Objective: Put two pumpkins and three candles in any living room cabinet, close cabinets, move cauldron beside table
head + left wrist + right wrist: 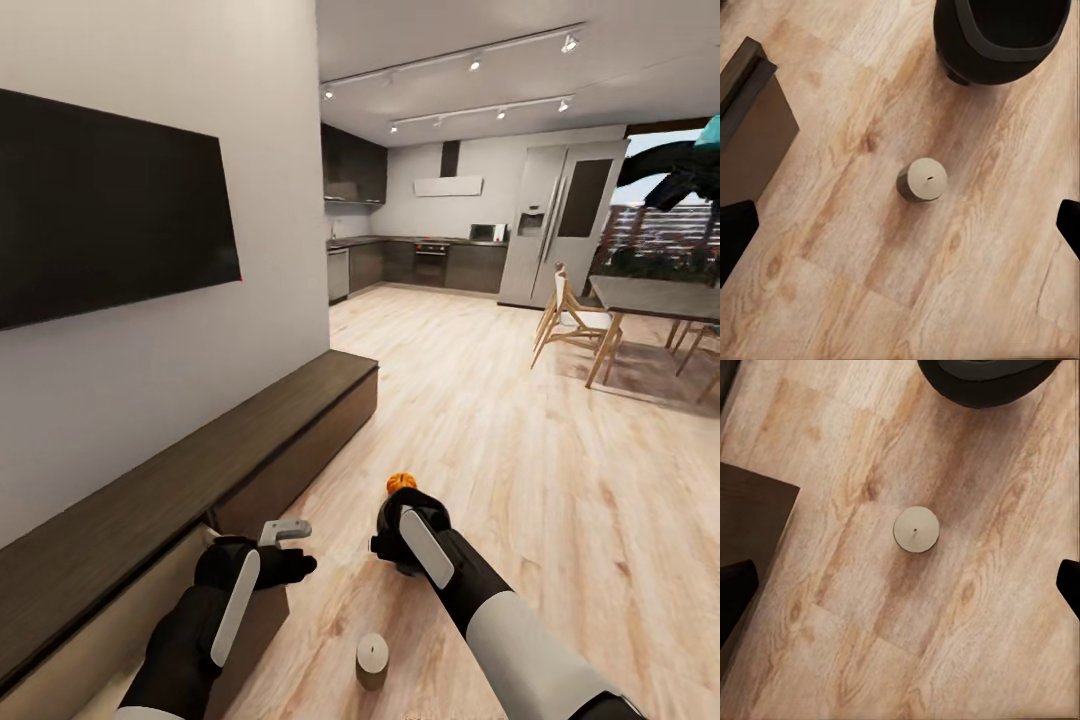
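- Both arms reach forward and down over the wood floor (520, 440) in the head view, black sleeves with a pale strip along each wrist.
- Left gripper (285, 545) hangs beside the cabinet (200, 470), a pale grey finger (285, 530) sticking out ahead of it. In the left wrist view its two dark fingertips (735, 232) sit at opposite edges, spread wide with bare floor between them, so it is released and carries nothing.
- Right gripper (400, 545) hangs over open floor; I cannot tell its spread from the head view, but the right wrist view shows its tips (735, 592) far apart, likewise released and empty.
- One candle (372, 658), a short pale cylinder with a small wick, stands upright on the floor between the two arms, just off the cabinet's front. Both wrist views look down on it: (922, 180) and (916, 528).
- A pumpkin (401, 482) rests on the floor just beyond the right gripper, partly hidden by it.
- The cauldron (1001, 37), black and round, stands on the floor near the candle but apart from it; the right wrist view catches its rim (982, 379).
- The cabinet runs along the wall under a dark TV (110, 200). A dark panel of it juts out near the left gripper (750, 127), possibly an open front.
- Farther off, a table (655, 297) with chairs stands at the right, and a kitchen lies at the back.
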Controlling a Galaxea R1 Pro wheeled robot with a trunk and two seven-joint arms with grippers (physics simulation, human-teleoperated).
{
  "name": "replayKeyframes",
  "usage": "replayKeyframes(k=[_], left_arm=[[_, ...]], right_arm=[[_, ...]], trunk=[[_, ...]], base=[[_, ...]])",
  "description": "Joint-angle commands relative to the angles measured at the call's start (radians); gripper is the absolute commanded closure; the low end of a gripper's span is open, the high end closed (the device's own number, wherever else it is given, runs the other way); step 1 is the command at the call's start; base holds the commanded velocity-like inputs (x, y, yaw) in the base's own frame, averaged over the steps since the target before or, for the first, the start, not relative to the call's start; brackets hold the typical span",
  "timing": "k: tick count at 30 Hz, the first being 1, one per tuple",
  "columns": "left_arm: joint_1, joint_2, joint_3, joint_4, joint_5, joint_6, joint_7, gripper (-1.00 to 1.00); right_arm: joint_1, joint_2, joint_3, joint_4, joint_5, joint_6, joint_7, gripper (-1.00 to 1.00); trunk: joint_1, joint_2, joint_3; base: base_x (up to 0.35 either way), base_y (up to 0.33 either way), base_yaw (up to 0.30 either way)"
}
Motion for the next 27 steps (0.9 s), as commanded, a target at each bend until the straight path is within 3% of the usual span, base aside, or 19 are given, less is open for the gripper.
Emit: replayKeyframes(k=[1,7,10,27], left_arm=[[0.0,0.0,0.0,-0.001,0.009,0.004,0.007,-1.0],[-0.001,0.0,0.001,-0.001,0.009,0.004,0.007,-1.0],[0.0,0.0,0.001,-0.001,0.008,0.002,0.007,-1.0],[-0.001,0.0,0.002,-0.001,0.004,0.0,0.008,-1.0]], right_arm=[[-0.001,0.0,0.003,0.0,-0.01,0.0,-0.01,-1.0],[-0.001,0.0,0.003,0.0,-0.01,0.0,-0.01,-1.0],[-0.001,0.0,0.005,0.0,-0.009,-0.004,-0.01,-1.0],[0.001,0.0,0.009,-0.002,0.002,-0.045,-0.01,-1.0]], trunk=[[0.0,-0.001,-0.001],[0.0,-0.001,-0.001],[0.011,-0.022,-0.01],[0.077,-0.141,-0.064]], base=[[0.0,0.0,-0.293],[0.0,0.0,-0.293],[0.0,0.0,-0.188],[0.0,0.0,-0.009]])
